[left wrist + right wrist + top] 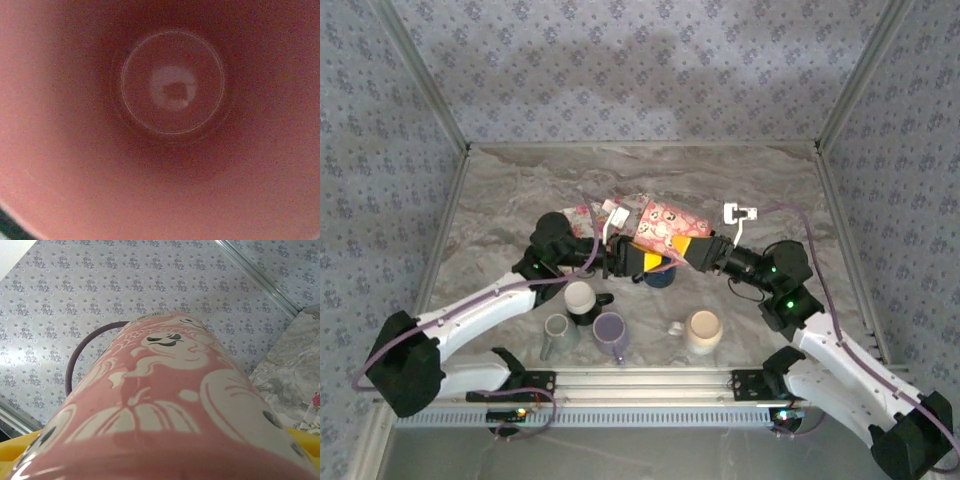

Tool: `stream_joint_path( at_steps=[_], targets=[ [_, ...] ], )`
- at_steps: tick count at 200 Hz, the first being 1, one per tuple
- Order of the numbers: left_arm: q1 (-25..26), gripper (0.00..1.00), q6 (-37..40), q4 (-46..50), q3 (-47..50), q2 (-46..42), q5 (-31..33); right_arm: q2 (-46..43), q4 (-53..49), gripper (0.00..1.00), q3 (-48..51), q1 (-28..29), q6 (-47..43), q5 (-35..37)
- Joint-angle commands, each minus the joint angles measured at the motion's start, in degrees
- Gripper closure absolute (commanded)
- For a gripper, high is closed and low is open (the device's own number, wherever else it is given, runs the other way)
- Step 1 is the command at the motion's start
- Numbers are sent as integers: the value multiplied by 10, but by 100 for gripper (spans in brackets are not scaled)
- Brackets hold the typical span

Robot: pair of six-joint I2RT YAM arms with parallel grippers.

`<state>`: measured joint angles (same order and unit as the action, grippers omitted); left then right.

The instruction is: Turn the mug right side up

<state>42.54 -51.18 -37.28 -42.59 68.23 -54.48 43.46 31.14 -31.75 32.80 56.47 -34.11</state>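
Holding the pink mug (665, 225) sideways above the table (520, 190) in the right fingers (688, 250), left fingers (632, 258) at its mouth, grip impossible to tell, maybe risking a drop onto the blue mug (660, 276) if releasing

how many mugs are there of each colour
pink mug: 1
dark blue mug: 1
white mug: 1
grey mug: 1
purple mug: 1
cream mug: 1
total: 6
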Motion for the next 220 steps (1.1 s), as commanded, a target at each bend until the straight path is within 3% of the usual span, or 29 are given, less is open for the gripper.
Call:
stream_joint_path(
  at_steps=[1,22,32,87,106,119,133,148,187,220],
  targets=[
    [-4,100,49,18,-30,-41,9,-17,-36,42,-14,-3,-50,2],
    [-5,100,69,42,-30,-56,24,-23,-60,9,-23,-4,-64,4],
    [-5,100,78,52,-31,-62,35,-30,-76,0,-26,-4,-73,13],
    [-21,100,103,89,-37,-82,70,-66,-137,0,-20,-11,-96,53],
    [-32,100,134,142,-46,-97,106,-88,-180,0,-25,-17,-116,89],
    [-42,100,192,228,-61,-119,167,-112,-221,0,-33,-19,-145,127],
    [-43,100,253,351,-91,-134,313,-131,-299,0,-54,-19,-183,187],
    [-46,100,277,421,-112,-124,441,-137,-332,1,-70,-18,-199,210],
    [-50,100,319,578,-211,-19,632,-125,-354,1,-91,-12,-225,230],
    [-131,100,273,580,-203,30,629,-110,-364,1,-91,-5,-231,229]
  ],
)
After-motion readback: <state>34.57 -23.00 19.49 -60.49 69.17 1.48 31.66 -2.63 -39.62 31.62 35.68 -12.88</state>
